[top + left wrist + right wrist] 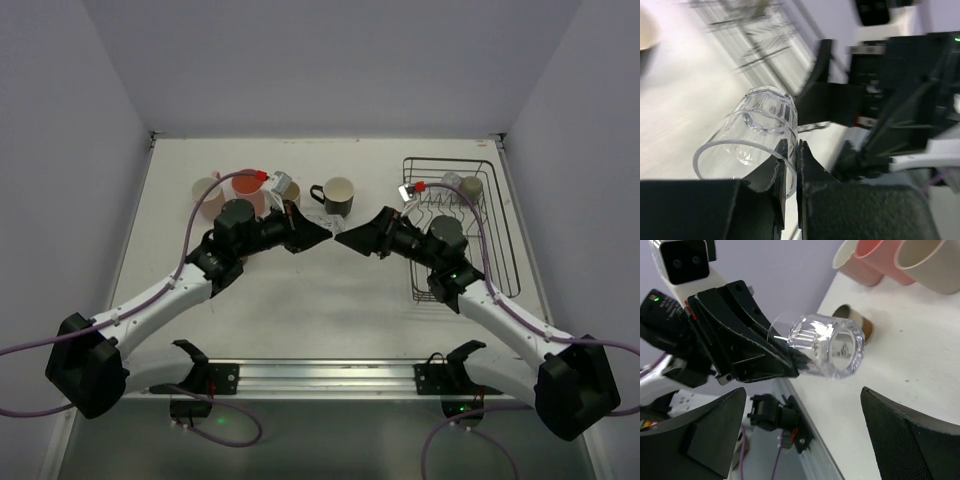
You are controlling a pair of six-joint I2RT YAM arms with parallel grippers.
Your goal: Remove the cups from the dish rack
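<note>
Left gripper (790, 160) pinches clear glass (757, 130) rim; right gripper (802, 390) gapes wide, empty, apparently handing it off away from dish rack (503, 205)

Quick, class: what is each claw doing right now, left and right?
Left claw: closed, pinching the rim of the clear glass.
Right claw: open, holding nothing.

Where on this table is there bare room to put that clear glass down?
The widest bare patch of the table is the near middle, between the front rail and the left gripper, which holds the clear glass. A smaller gap lies between the black mug and the dish rack. Back left is crowded with cups.
</note>
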